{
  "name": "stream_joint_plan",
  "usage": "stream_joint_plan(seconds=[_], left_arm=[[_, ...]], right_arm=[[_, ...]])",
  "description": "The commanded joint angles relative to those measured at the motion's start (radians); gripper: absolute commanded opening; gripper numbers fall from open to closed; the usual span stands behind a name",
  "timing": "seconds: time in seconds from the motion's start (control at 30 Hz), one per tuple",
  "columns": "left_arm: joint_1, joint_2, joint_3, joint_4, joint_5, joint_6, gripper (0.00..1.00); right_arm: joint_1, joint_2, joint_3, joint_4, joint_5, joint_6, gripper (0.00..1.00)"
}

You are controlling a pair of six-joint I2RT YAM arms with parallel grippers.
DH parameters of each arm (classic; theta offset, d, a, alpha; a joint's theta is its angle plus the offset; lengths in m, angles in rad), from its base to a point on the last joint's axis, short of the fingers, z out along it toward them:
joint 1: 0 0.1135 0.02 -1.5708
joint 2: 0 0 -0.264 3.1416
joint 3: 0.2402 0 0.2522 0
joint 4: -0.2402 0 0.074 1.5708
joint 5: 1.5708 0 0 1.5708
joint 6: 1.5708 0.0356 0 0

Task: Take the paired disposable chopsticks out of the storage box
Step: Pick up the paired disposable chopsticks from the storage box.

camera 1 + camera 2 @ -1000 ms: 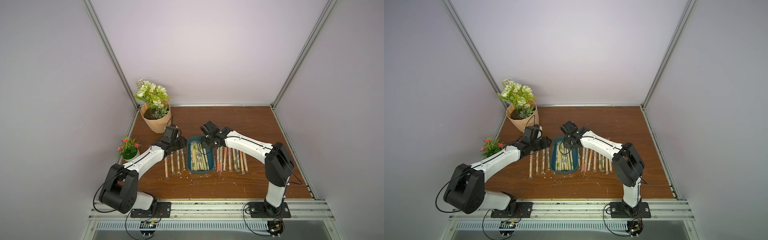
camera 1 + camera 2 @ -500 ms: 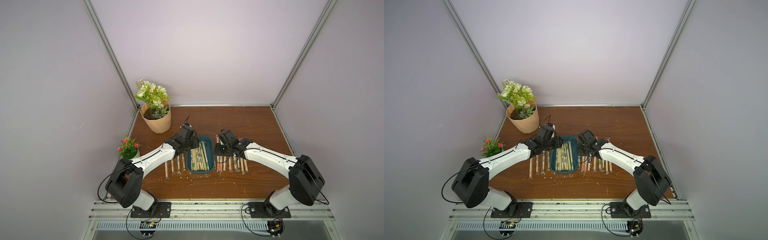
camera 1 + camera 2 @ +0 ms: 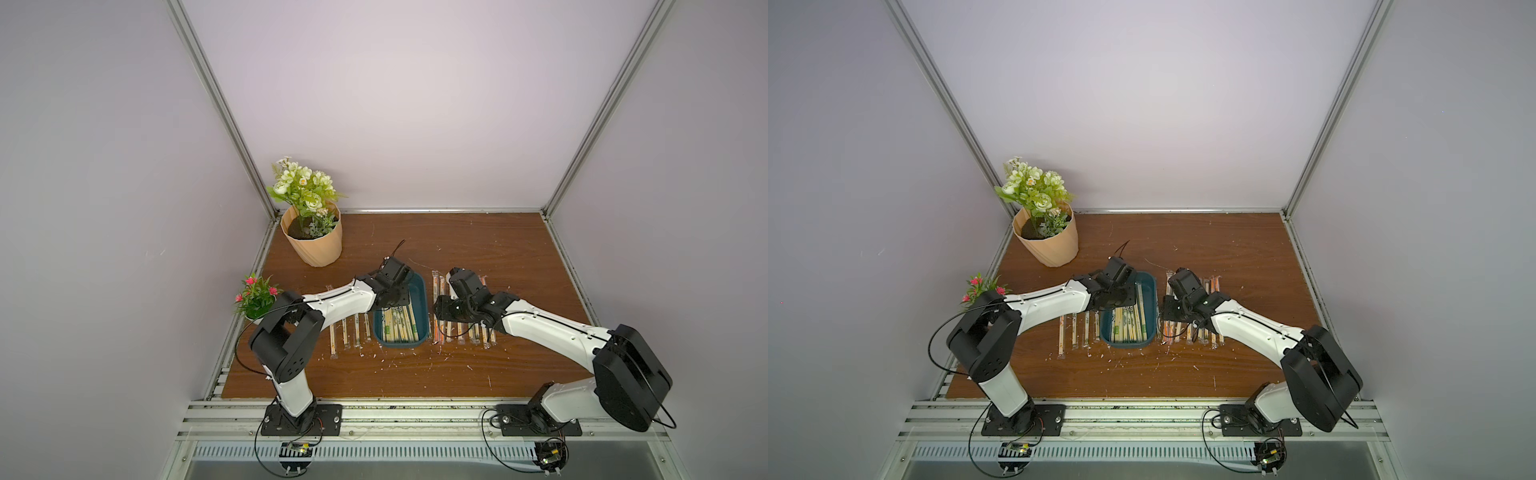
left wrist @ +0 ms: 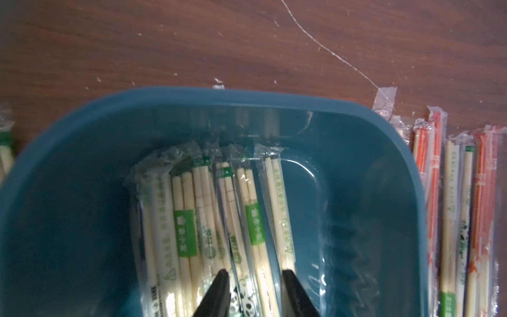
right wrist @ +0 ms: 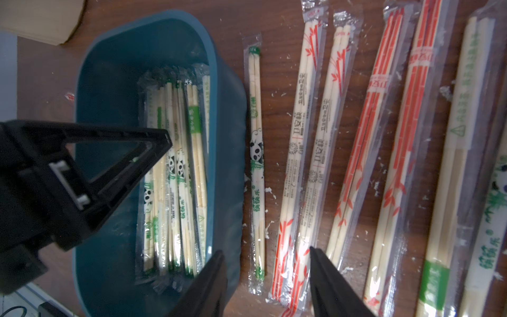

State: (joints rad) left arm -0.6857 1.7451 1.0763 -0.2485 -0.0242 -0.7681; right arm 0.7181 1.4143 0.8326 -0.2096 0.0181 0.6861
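The storage box [image 3: 424, 305] [image 3: 1153, 307] is a dark teal tray at mid-table, with several paired disposable chopsticks [image 3: 399, 328] [image 4: 208, 219] lying in it. My left gripper [image 3: 392, 301] [image 4: 255, 274] reaches down into the box, open, its tips straddling a panda-printed pair and a green-labelled pair. My right gripper [image 3: 442, 309] [image 5: 266, 252] hangs open and empty just right of the box, over a panda-printed pair [image 5: 256, 153] and an orange-printed pair [image 5: 296, 164] on the table. One of the left gripper's fingers [image 5: 153, 137] shows in the right wrist view.
Rows of sleeved chopstick pairs lie on the wooden table left [image 3: 349, 332] and right [image 3: 469, 334] of the box. A peach flower pot [image 3: 313, 245] stands at the back left, a small pink-flowered plant [image 3: 255, 293] by the left wall. Pale splinters litter the table.
My right gripper moved from the box's far end to the table right of it and opened. My left gripper swung from the left row into the box, its jaws narrowing.
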Motion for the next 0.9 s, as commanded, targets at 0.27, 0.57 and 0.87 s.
stream_joint_plan(seconds=[0.27,0.57,0.87], left_arm=[[-0.033,0.059,0.04,-0.044,-0.044,-0.021,0.28],[-0.038,0.076,0.034,-0.052,-0.055,-0.021,0.27],[-0.041,0.104,0.037,-0.058,-0.054,-0.013,0.21]], right_arm=[[-0.012,-0.014,-0.012,0.028,-0.014,0.007,0.53],[-0.02,-0.013,-0.012,0.03,-0.017,0.004,0.53],[-0.031,-0.016,-0.011,0.023,-0.012,-0.002,0.53]])
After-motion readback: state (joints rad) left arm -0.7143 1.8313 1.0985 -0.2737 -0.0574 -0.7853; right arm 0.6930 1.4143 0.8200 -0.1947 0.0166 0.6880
